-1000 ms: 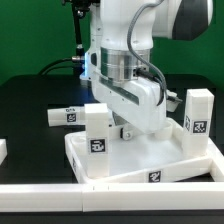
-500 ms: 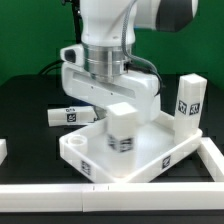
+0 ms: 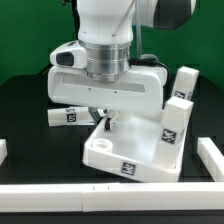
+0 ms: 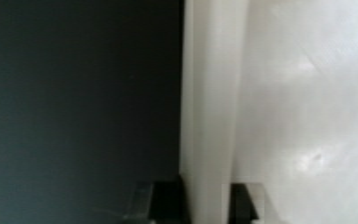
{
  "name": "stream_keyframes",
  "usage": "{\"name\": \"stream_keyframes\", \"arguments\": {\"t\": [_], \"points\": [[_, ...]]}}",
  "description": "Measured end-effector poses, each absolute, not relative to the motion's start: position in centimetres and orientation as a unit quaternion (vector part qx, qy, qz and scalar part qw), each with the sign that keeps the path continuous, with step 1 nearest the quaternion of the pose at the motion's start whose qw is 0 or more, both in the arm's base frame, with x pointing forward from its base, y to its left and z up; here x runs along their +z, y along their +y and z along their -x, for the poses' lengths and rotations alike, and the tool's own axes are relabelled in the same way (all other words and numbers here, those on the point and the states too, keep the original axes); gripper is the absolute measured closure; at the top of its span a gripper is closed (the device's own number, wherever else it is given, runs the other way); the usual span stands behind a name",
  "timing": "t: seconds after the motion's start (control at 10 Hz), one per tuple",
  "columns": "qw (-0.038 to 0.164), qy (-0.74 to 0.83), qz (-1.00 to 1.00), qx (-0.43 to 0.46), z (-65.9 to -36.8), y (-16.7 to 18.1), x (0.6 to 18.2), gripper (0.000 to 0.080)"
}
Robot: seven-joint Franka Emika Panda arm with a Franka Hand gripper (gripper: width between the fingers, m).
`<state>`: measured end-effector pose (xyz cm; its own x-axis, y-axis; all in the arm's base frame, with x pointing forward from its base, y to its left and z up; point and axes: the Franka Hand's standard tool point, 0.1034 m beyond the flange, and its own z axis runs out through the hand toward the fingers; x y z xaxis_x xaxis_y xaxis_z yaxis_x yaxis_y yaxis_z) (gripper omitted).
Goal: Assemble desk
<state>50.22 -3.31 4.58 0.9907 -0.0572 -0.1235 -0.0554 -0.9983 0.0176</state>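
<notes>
Along the tabletop's near edge runs a low white rail [image 3: 50,190]. Behind it, on the black tabletop [image 3: 25,120], sits the white plastic rimmed tray-like desk top [image 3: 110,155], near the middle and turned so one corner faces the near edge; a black-and-white square tag shows on its near wall. At the tray's corner toward the exterior view's right stands the near leg [image 3: 172,125], a blocky white post, upright, with its tag facing the near edge. Just behind it the far leg [image 3: 184,85], of the same kind, rises at the next corner, leaning slightly; its seating cannot be made out. The two-finger gripper [image 3: 106,122] comes down over the tray's left side. In the wrist view the gripper [image 4: 202,203] is closed almost fully, its dark fingers [image 4: 158,203] pinching the thin white rim of the desk top [image 4: 211,100] between them. Toward the far left lies the loose leg [image 3: 68,115], a white block on its side, apart from the tray. The bulky white robot arm [image 3: 105,50] stands above.
</notes>
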Motion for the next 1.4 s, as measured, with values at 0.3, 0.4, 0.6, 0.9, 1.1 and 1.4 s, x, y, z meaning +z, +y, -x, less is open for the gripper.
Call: {"name": "stream_keyframes", "arguments": {"t": [0.3,0.4,0.6,0.9,1.1,1.4], "points": [[-0.011,0.132,-0.986,-0.104,-54.4,-5.1,4.6,0.0735],[-0.017,0.180,-0.978,-0.103,-54.7,-4.8,4.3,0.0735],[-0.017,0.229,-0.967,-0.107,-54.4,-5.5,4.3,0.0735],[-0.021,0.365,-0.923,-0.121,-57.1,-5.5,5.7,0.0735],[-0.037,0.483,-0.866,-0.123,-58.8,-5.2,5.4,0.0735],[-0.037,0.536,-0.833,-0.131,-58.5,-6.3,5.2,0.0735]]}}
